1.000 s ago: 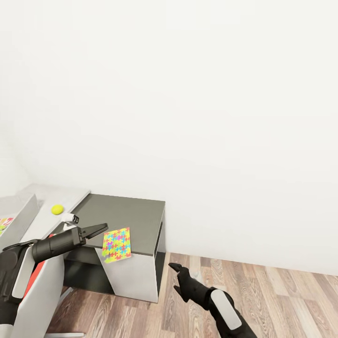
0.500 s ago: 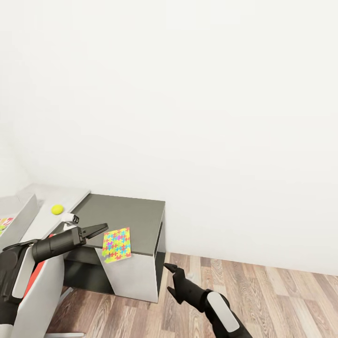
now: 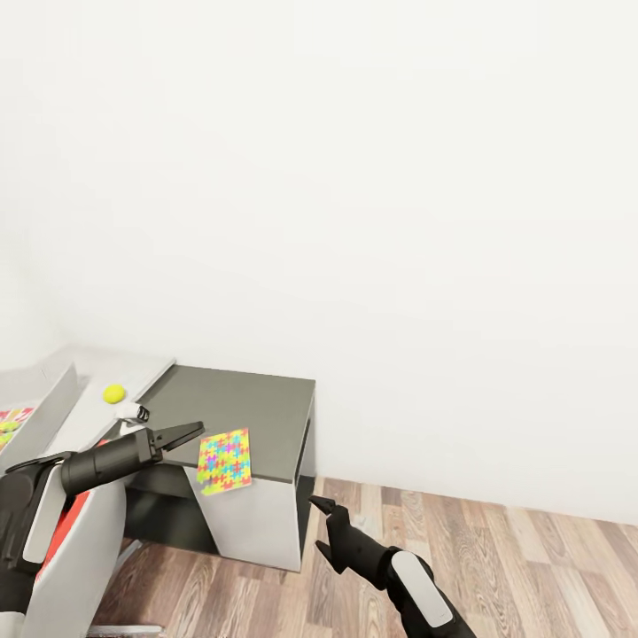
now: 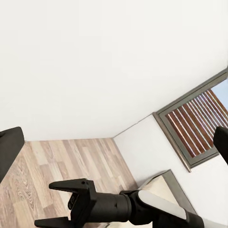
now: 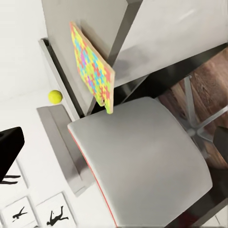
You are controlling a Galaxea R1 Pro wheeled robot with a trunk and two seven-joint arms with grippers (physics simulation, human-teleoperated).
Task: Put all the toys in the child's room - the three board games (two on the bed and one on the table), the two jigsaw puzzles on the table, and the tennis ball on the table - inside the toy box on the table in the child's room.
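A multicoloured jigsaw puzzle (image 3: 223, 461) lies at the front of the dark grey cabinet (image 3: 239, 412), jutting past its edge. In the right wrist view the same jigsaw puzzle (image 5: 92, 69) shows at a slant. The tennis ball (image 3: 112, 393) rests on the pale table top (image 3: 93, 416), beside the toy box (image 3: 44, 408), where something colourful lies inside at the frame's edge. My left gripper (image 3: 188, 434) hovers open just left of the puzzle, apart from it. Low over the floor, my right gripper (image 3: 319, 525) is open and empty. The left wrist view shows the right gripper (image 4: 45, 204) too.
A grey-backed chair with red trim (image 3: 80, 532) stands tucked against the table under my left arm, and its seat back (image 5: 142, 161) is close in the right wrist view. Wood plank floor (image 3: 514, 567) spreads to the right. Baseball posters (image 5: 19, 213) hang on the wall.
My right gripper has shifted a little to the left over the floor. The head view has drifted slightly, and the left arm has held still.
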